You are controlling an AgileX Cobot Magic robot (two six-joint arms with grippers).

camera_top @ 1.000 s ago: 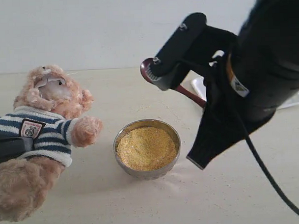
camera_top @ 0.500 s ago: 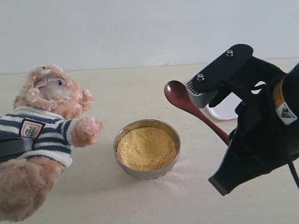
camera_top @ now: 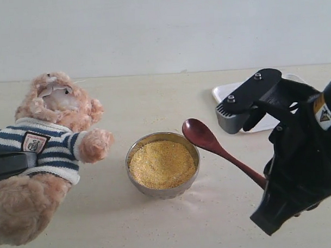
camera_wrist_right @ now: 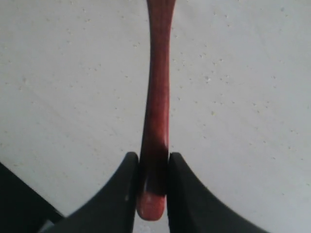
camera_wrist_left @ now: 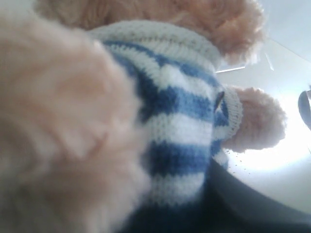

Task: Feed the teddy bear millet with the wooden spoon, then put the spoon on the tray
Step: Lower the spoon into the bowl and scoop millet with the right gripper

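The teddy bear [camera_top: 52, 139] lies at the left, its striped shirt [camera_wrist_left: 180, 126] filling the left wrist view. My left gripper [camera_top: 9, 165] is pressed into its torso, and one dark finger [camera_wrist_left: 257, 206] shows against the shirt. The millet [camera_top: 161, 164] fills a steel bowl at the centre. To the bowl's right my right gripper [camera_top: 264, 181] [camera_wrist_right: 153, 162] is shut on the handle end of the wooden spoon [camera_top: 201, 134] [camera_wrist_right: 158, 82]. The spoon's oval bowl hangs beside the steel bowl's rim, hollow side up and looking empty. The tray [camera_top: 225, 91] lies behind my right arm, partly hidden.
The steel bowl [camera_top: 151, 191] stands mid-table. Loose grains are scattered on the beige table [camera_top: 132, 103] around it. My bulky right arm [camera_top: 303, 168] takes up the right front. A pale wall runs along the back.
My right arm has swung right and down with the spoon. The spoon's bowl has dropped from behind and above the steel bowl to just beside its right rim. The bear has not moved.
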